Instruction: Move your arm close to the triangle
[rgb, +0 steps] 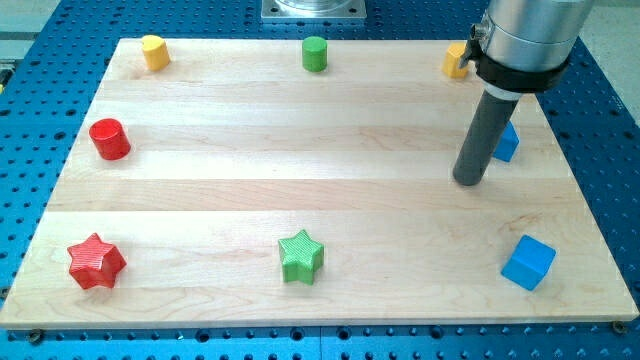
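My tip (467, 181) rests on the wooden worktop (300, 190) toward the right side, a little nearer than the middle of the board; I have no fingers at all, only this straight dark rod, so nothing is held and there is no opening to report. Just beside the rod, on its right and slightly farther back, a blue block (507, 142) shows partly from behind it; its shape I cannot make out, since the rod covers part of it, and I cannot tell whether rod and block touch. This may be the triangle, but no block in view shows a clear triangular form. At the far right, partly hidden by my arm's grey body, sits a yellow block (455, 61), shape unclear. Along the far edge, a green cylinder (315, 53) stands near the middle and a yellow block (154, 51) of uncertain shape at the left. On the left side a red cylinder (109, 138) stands upright; in the near left corner lies a red star (96, 262); a green star (301, 256) lies near the middle of the near edge; a blue cube (528, 262) sits at the near right, well apart from my tip.
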